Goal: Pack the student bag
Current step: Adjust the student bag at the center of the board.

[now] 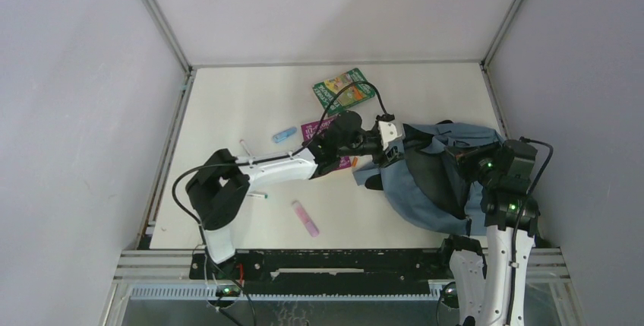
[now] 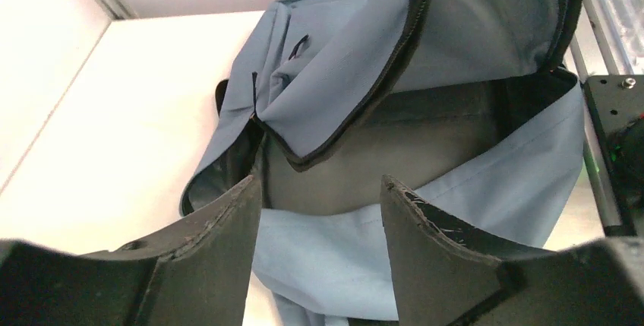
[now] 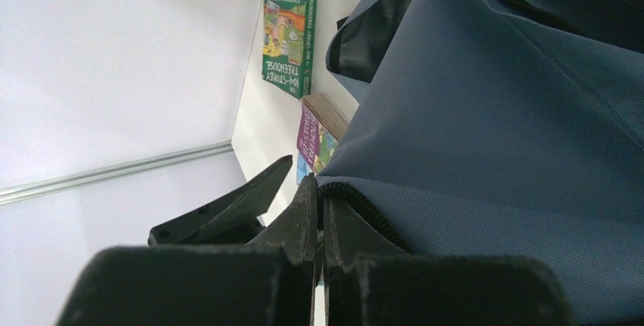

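The student bag (image 1: 437, 181), dusty blue with black zip lines, lies on the right of the table with its mouth gaping. In the left wrist view the bag (image 2: 486, 181) shows a dark inside under a lifted flap. My left gripper (image 1: 401, 157) hovers at the bag's left rim, open (image 2: 319, 189), with the bag's fabric seen beyond its fingers. My right gripper (image 1: 465, 157) is shut on the bag's zip edge (image 3: 319, 186) and holds it up. A green book (image 1: 343, 89) lies at the back. A purple book (image 1: 317, 130) is partly under my left arm.
A small blue item (image 1: 285, 134) lies left of the purple book. A pink one (image 1: 305, 218) lies near the front edge. Two thin white sticks (image 1: 258, 195) lie beside my left arm. The green book (image 3: 287, 33) and purple book (image 3: 315, 136) show past the bag's side. Walls close three sides.
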